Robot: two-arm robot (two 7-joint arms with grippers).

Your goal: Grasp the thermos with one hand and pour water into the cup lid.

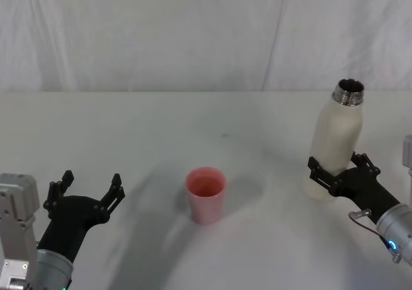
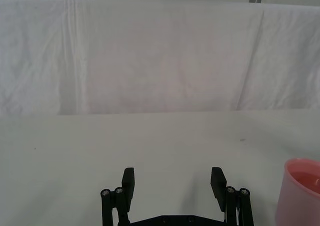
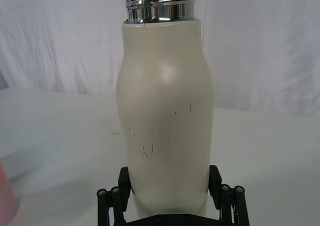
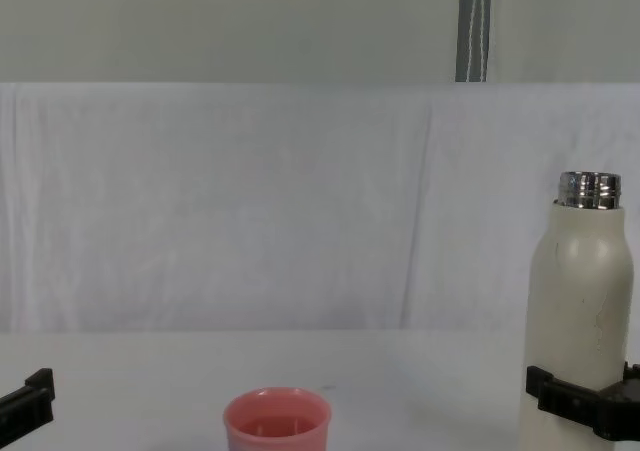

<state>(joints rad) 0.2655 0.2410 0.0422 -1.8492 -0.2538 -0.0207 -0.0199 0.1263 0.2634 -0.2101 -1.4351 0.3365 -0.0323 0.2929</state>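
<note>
Thermos [image 1: 336, 145]: upright on the white table [image 1: 141, 129], at the robot's right, cap off, steel neck open at the top. Right gripper [image 1: 340, 168]: black fingers set either side of the lower body, low on the bottle; right wrist view [image 3: 168, 186] shows both finger pads beside the cream wall, one to each side, but open, not clamped on the bottle. Same wrist view also reveals fine dark scratches on the bottle's front, not legible from the head camera. Chest view places the bottle [image 4: 580, 301] at the right edge, standing straight, base out of frame, so contact with the table cannot be told there; head view suggests the base resting on the surface. Cup lid [image 1: 206, 193]: upright near table centre, well apart from the bottle, to its left, mouth up; inside pink, contents cannot be told. Chest view shows the cup lid [image 4: 277, 423] low and central. Left gripper [image 1: 84, 190]: low at the robot's left, fingers spread apart, holding nothing; left wrist view [image 2: 172, 186] confirms the gap, cup lid [image 2: 301, 193] at the frame edge beyond.
</note>
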